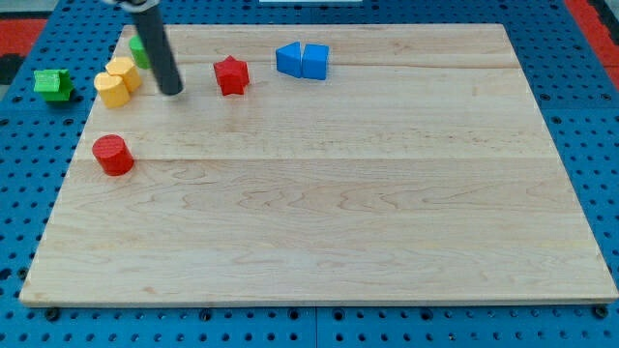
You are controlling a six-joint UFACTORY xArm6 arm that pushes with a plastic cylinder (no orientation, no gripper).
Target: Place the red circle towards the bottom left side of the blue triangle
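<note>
The tool is only a dark rod with nothing to open or close, so it grasps nothing; its tip (173,92) rests on the counter (329,232) near the view's top left, touching no block. Just to the tip's left sit two yellow blocks (118,80), pressed together, and partly hidden behind the rod is a green block (140,48) whose shape I cannot make out. To the tip's right, near but apart, stands the red star (231,75). Farther right along the top edge are two blue blocks, touching: the left one looks like the blue triangle (288,59), though I am not certain, and the right one is a blue cube-like block (315,61). Off the board at the view's left lies another green block (53,84).

The red circle (113,155) sits below and to the left of the tip, near the board's left edge, well apart from the blue pair. As I judge it, the task is hardly begun: the tip must get behind the circle on its left side and push it rightward and a little upward, skirting the star, to stop below-left of the triangle.
</note>
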